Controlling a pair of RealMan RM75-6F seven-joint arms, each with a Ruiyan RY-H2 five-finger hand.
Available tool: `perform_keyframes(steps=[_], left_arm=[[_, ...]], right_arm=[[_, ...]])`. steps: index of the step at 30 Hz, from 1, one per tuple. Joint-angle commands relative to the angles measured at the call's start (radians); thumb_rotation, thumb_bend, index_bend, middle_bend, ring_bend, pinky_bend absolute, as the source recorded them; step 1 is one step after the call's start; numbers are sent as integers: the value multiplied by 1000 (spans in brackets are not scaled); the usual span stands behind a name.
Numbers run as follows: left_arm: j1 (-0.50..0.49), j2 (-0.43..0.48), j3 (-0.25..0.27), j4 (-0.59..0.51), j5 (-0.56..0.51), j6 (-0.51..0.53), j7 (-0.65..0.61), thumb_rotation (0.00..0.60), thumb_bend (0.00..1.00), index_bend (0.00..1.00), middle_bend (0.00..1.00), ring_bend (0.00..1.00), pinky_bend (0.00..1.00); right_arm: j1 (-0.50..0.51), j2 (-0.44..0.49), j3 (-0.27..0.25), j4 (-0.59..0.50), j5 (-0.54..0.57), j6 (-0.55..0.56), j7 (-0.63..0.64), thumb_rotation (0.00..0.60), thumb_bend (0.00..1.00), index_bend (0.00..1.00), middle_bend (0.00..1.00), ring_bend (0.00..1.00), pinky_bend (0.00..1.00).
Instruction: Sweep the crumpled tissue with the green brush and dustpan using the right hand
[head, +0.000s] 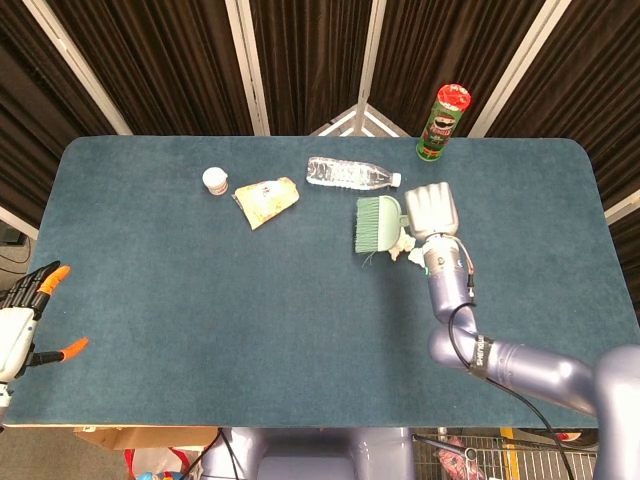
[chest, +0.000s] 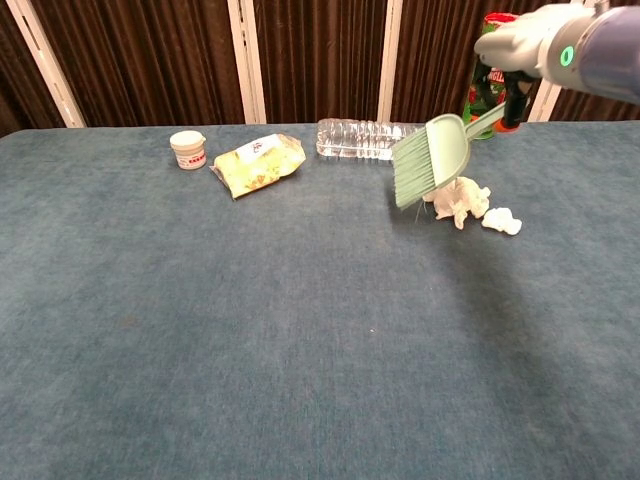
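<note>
- From the head view, your right hand (head: 432, 210) grips the handle of the green brush (head: 376, 222), whose bristles point to the left across the table.
- The crumpled tissue (head: 410, 250) lies just right of the brush head, partly hidden under your hand and wrist.
- Your left hand (head: 22, 325) sits off the table's near left corner, fingers spread and holding nothing.
- A clear bottle (head: 350, 174) lies just beyond the brush; a snack bag (head: 266, 200) and a small jar (head: 215, 180) lie further left, and a chip can (head: 443, 122) stands at the far edge.
- From the chest view, your right hand (chest: 530, 45) holds the brush (chest: 428, 160) tilted, bristles down and to the left.
- The tissue (chest: 465, 200) sits just right of the bristles, with one small piece (chest: 502, 221) apart to its right.
</note>
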Motion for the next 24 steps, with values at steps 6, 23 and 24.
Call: perform_keyframes(steps=[6, 23, 24], left_arm=[[0, 6, -1, 2, -17, -13, -15, 600, 0, 0, 0, 0, 17], [-2, 6, -1, -8, -16, -13, -7, 600, 0, 0, 0, 0, 17], [-2, 6, -1, -8, -15, -13, -6, 600, 0, 0, 0, 0, 17]], right_arm=[[37, -91, -52, 175, 90, -107, -46, 600, 585, 771, 1000, 1000, 882], [3, 42, -146, 162, 211, -24, -194, 600, 585, 774, 1000, 1000, 882], [-2, 60, -152, 150, 212, -12, -203, 600, 585, 774, 1000, 1000, 882]])
